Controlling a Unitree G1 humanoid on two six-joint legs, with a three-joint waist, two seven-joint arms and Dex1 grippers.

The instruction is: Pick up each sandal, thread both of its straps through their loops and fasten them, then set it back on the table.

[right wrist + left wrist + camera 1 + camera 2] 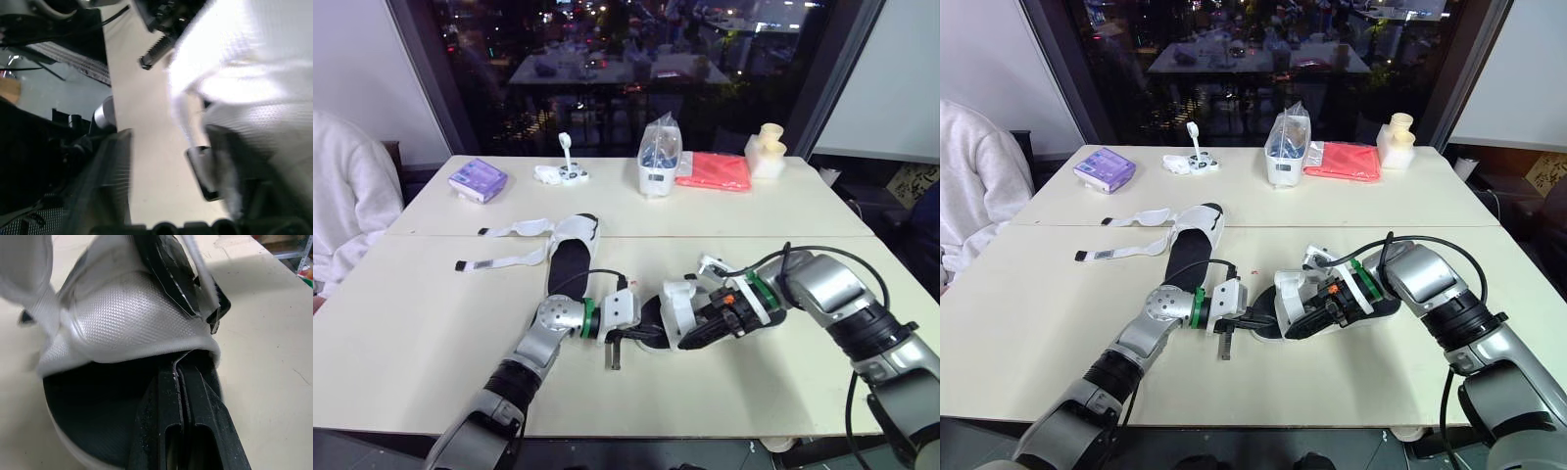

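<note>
**Head views.** The near sandal (677, 305) lies on the tabletop (431, 323) between the two arms, black sole down and white upper raised. The left gripper (651, 336) reaches in from the robot's left and meets the sandal at its open end. The right gripper (710, 326) sits against the upper from the opposite side. The far sandal (570, 253) lies further back and well apart, with both straps (504, 262) spread loose to the left and not yet fastened. The step in hand appears to be securing the near sandal for threading.

**Left wrist view.** The fingers (195, 396) stand narrow and pinch the thin edge of the white upper (132, 318) above the black footbed (98, 421). Treat this pinch as the anchor. Hold it firm and do not pull, since so thin an edge may slip out under load.

**Right wrist view.** The right gripper's fingers (110, 186) stand apart, with tabletop visible between them. A white strap end (254, 83) lies between them, close to one finger. No loop can be made out here.

Recommended procedure:
1. Keep the right gripper where the strap end lies between its fingers.
2. Close on the tip only, leaving free length to feed.
3. Align the tip with the loop before pushing.
4. Feed along the strap's own length, not across it.
</note>
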